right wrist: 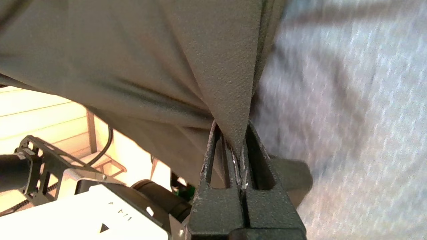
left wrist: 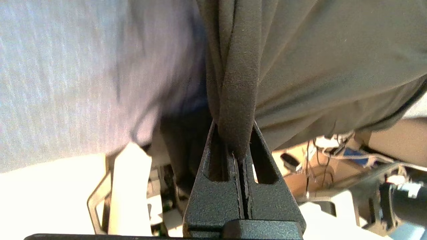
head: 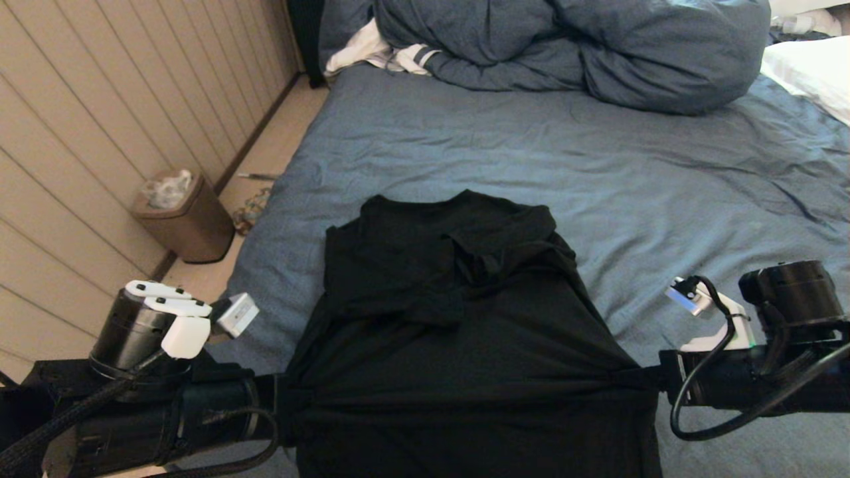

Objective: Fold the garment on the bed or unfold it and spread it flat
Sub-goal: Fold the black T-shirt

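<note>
I have the left gripper (left wrist: 241, 156) pressed together on a bunched edge of the black T-shirt (head: 458, 318), at the shirt's left side near the bed's (head: 664, 199) left edge; the right gripper (right wrist: 241, 166) is likewise pinching a gathered fold at the shirt's right side, so the cloth runs taut between my two arms across the near part of the slate-blue sheet. The far part of the shirt lies rumpled on the sheet, plain black side up; beyond it the blue duvet (head: 597, 46) is heaped at the far end, with a white stripe-cuffed cloth (head: 378, 53) beside it.
</note>
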